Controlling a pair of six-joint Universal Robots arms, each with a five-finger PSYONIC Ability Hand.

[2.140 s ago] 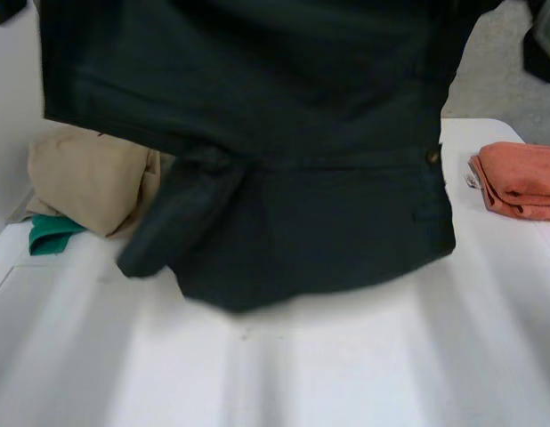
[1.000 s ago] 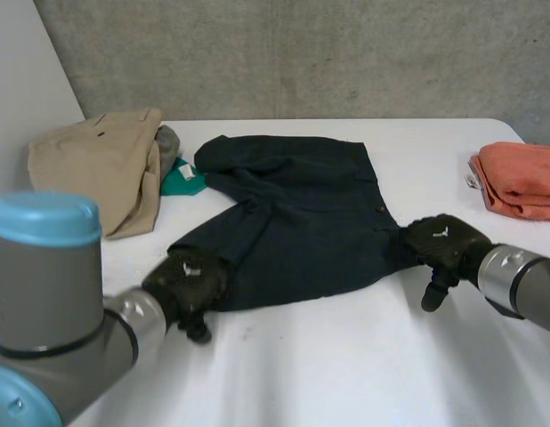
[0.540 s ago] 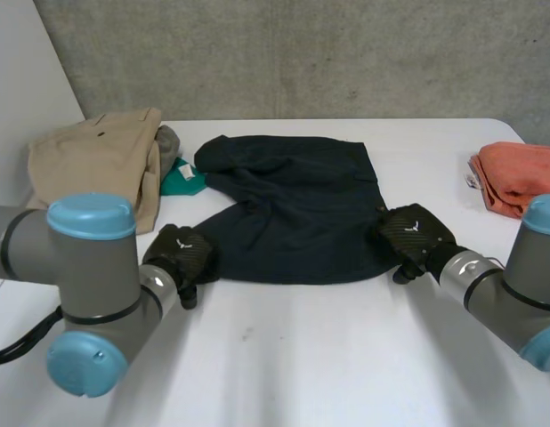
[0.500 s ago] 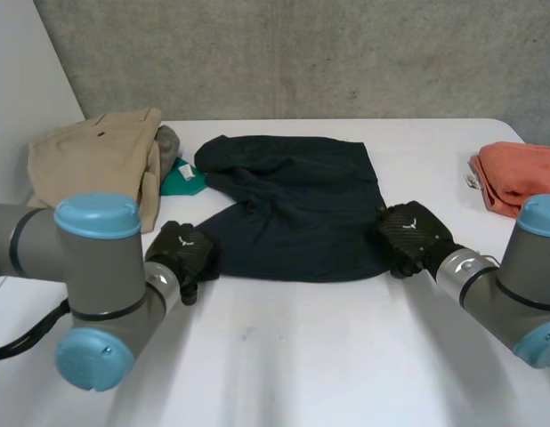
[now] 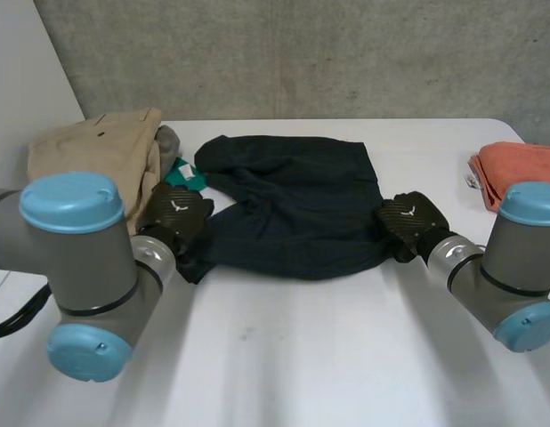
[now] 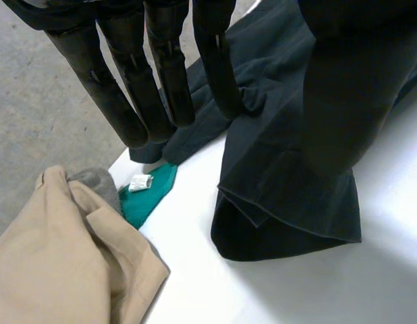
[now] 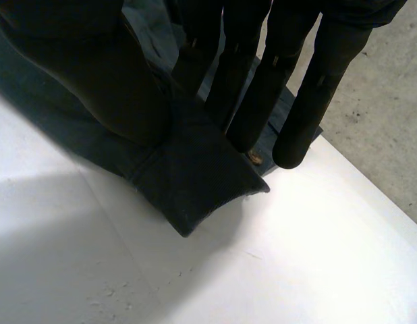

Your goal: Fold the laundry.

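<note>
On the middle of the table (image 5: 284, 356), the dark garment (image 5: 293, 213) lies long axis crosswise, buttoned end toward the right hand (image 5: 408, 221); the right hand pinches a near corner between thumb and straight fingers.

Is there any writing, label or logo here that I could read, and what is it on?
No text here is readable.
On the green cloth, a white tag: too small to read.
On the back of the left hand and of the right hand, a white mark: a small emblem, no letters to make out.
On the dark garment that the right hand pinches: no writing shows.
</note>
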